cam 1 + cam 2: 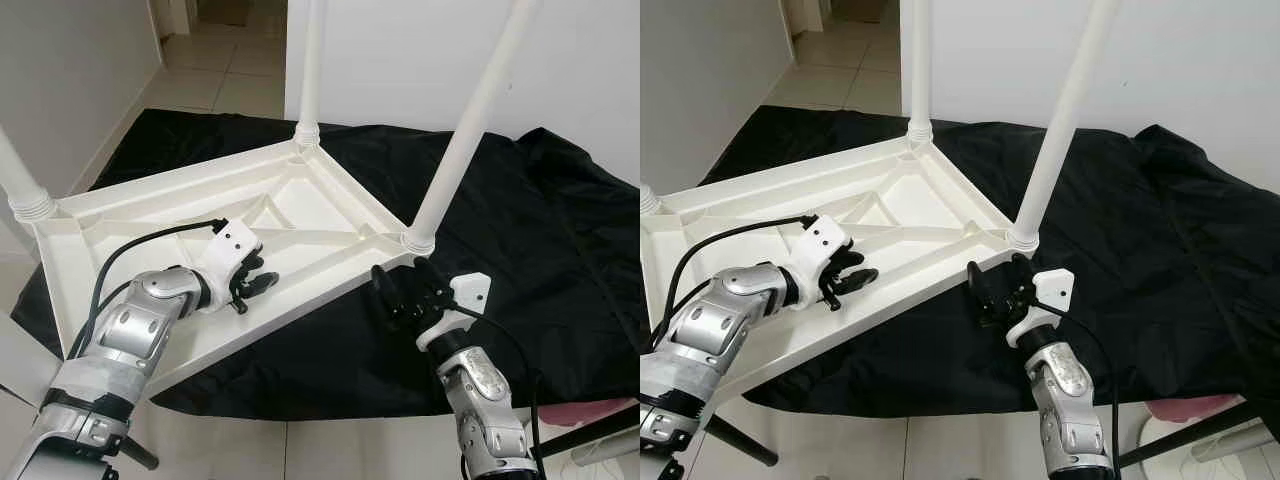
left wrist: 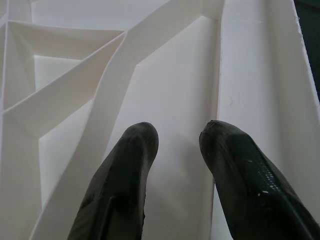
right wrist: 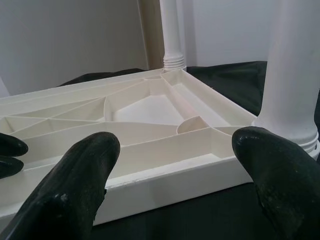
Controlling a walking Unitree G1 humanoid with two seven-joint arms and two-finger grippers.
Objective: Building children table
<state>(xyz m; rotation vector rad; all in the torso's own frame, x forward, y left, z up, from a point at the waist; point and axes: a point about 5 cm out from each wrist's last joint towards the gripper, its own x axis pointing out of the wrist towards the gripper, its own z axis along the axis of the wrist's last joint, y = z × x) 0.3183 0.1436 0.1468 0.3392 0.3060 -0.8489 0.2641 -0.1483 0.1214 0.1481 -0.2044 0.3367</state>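
A: White plastic, ribbed on its underside: the children's table top (image 1: 300, 215) lies upside down on a black cloth (image 1: 520, 230) spread over a work table. Three white legs stand up from its corners: the far leg (image 1: 312, 60), the near right leg (image 1: 470, 125) and the left leg (image 1: 22, 185).

B: And the arms?

A: The left arm (image 1: 140, 325) reaches forward with a bent elbow. The left tool (image 1: 258, 283) hovers inside the frame, near the front rim, its two black fingers (image 2: 125, 185) parted with nothing between them.

B: The right one?

A: The right arm (image 1: 485, 400) rises from below, wrist tilted toward the table. The right tool (image 1: 992, 290) sits just beside the front edge, below the near right leg's socket, fingers (image 3: 75, 185) spread wide and empty.
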